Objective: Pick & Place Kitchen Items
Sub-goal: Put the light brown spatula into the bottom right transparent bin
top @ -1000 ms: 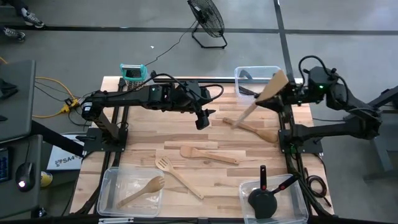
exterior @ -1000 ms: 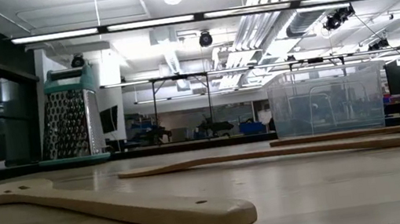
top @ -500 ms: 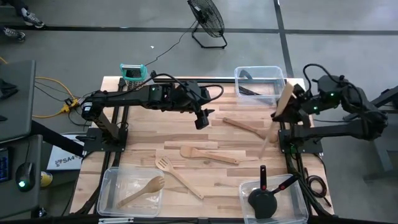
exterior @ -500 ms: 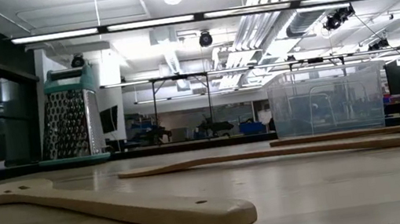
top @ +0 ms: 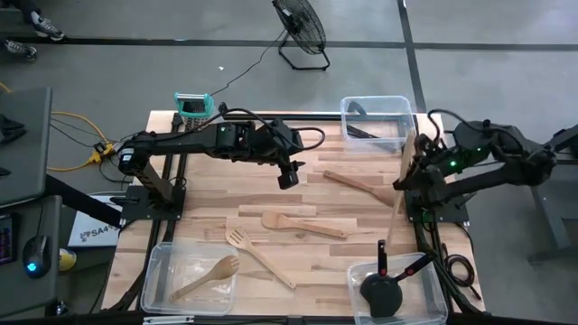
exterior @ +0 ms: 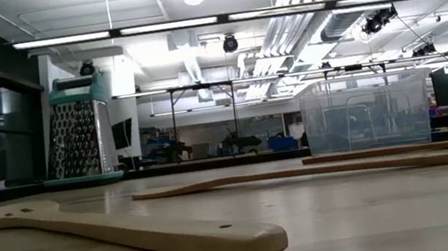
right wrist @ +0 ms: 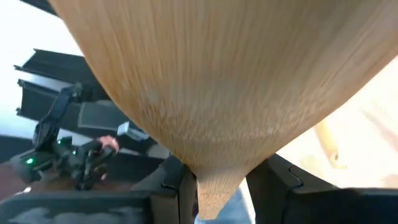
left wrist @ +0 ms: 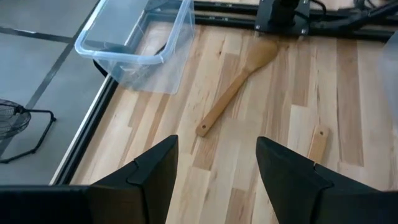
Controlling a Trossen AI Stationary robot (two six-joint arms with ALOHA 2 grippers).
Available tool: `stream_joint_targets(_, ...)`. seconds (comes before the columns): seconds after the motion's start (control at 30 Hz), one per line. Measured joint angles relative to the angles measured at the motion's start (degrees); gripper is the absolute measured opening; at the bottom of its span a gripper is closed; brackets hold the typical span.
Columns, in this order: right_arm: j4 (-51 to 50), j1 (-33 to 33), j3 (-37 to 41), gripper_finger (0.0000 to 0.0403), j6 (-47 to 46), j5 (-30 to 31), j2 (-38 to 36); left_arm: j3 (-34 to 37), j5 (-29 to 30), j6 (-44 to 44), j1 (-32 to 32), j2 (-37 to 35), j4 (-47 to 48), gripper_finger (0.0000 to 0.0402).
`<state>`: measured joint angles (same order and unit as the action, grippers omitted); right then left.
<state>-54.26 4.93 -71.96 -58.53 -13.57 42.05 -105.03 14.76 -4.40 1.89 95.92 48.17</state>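
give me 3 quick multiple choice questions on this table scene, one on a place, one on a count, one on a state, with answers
1. Where does the box grater stand?
A. far left corner of the table
B. inside a bin
C. near right corner

2. How many clear bins are on the table?
A. one
B. three
C. five

3. What is the right gripper doing?
A. hanging open
B. holding a wooden spatula
C. holding a black turner

Answers:
1 A, the high view shows it at the far left corner.
2 B, bins sit far right, near left and near right.
3 B, its fingers clamp the wooden spatula.
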Motion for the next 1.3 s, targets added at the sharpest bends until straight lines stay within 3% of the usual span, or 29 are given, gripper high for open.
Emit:
stream_joint_targets(0.13, -0.5, 6.0, 0.0, 0.011, -3.6, 1.9, 1.8, 0.0, 0.0, 0.1, 0.0, 0.0, 1.0, 0.0214)
stream_joint_targets(0.57, -7.9, 22.7, 0.0, 0.011, -16.7, 16.7, 12.5, 0.0, 0.0, 0.3, 0.0, 0.0, 1.5, 0.0214)
stream_joint_targets(1.0, -8.3, 34.2, 0.0, 0.011, -22.4, 14.5, 22.9, 0.0, 0.0, 0.3, 0.0, 0.0, 1.5, 0.0214)
stream_joint_targets(1.3, -7.2, 38.9, 0.0, 0.011, -12.3, 13.2, 28.5, 0.0, -0.1, 1.6, 0.0, 0.0, 1.5, 0.0214)
